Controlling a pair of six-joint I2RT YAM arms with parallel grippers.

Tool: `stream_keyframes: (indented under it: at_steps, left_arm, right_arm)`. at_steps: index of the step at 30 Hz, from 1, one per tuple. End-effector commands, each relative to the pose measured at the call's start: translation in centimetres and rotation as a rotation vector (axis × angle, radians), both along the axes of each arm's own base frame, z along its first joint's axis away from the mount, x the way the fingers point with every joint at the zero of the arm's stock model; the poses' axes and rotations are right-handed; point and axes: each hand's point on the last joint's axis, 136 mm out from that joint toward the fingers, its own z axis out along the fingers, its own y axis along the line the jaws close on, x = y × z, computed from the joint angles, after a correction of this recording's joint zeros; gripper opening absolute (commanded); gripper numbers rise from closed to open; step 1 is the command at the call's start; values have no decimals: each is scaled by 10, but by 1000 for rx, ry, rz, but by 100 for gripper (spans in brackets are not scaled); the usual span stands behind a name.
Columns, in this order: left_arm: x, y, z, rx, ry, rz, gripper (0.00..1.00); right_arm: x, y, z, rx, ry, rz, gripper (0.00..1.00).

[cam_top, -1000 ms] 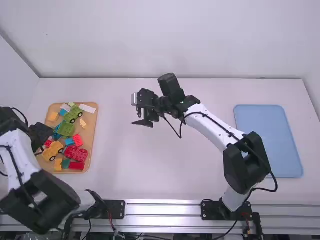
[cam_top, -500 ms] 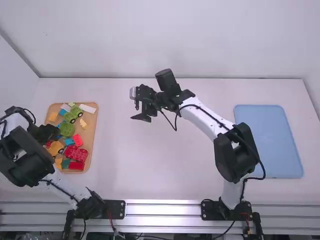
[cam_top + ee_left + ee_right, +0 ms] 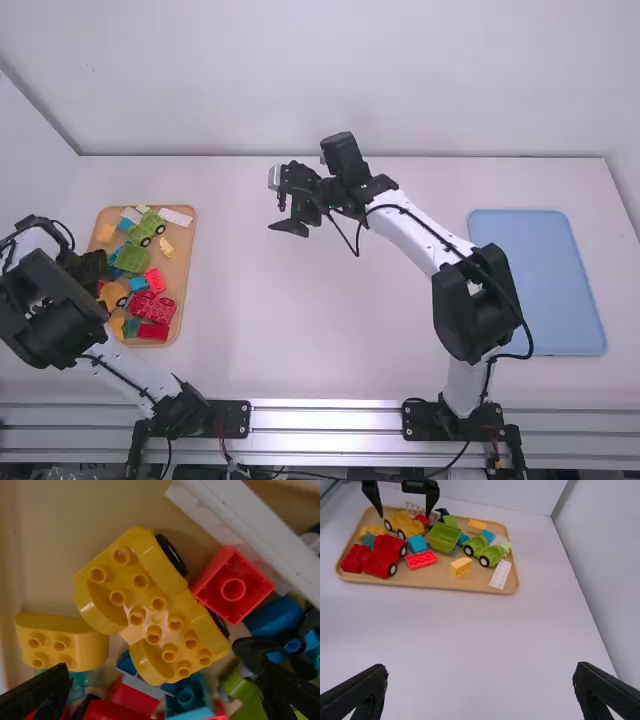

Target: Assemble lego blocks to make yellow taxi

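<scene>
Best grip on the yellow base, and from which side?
Left end effector, straight down from above: the yellow base lies studs up, its top uncovered. I'd pinch across its narrow waist, between the flared fenders, one finger per long side, off the wheels. The red block crowds one side, so that finger's fit looks tight.

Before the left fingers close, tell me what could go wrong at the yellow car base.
The upturned red block crowds the yellow car base, so the left fingers might catch that block too. The small yellow block right by the base's opposite side could get dragged along.
</scene>
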Motion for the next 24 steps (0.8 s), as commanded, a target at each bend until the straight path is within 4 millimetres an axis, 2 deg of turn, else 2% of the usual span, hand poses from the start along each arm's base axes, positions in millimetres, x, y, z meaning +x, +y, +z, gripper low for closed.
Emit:
stream_keyframes:
  at_steps: [1, 8, 12, 22, 24]
  left_arm:
    - [-5, 2, 3, 10, 7, 189, 99]
    - [-26, -7, 2, -53, 53, 453, 99]
    - [-33, -12, 3, -63, 84, 526, 99]
    - [-14, -11, 2, -78, 7, 524, 99]
    - [-11, -10, 2, -86, -13, 524, 94]
  right_arm:
    - [6, 0, 10, 17, -14, -3, 99]
    - [7, -4, 8, 9, 0, -10, 99]
    - [7, -4, 8, 9, -1, -10, 99]
    - [9, -6, 7, 8, 2, -16, 99]
    - [9, -6, 7, 7, 2, -16, 99]
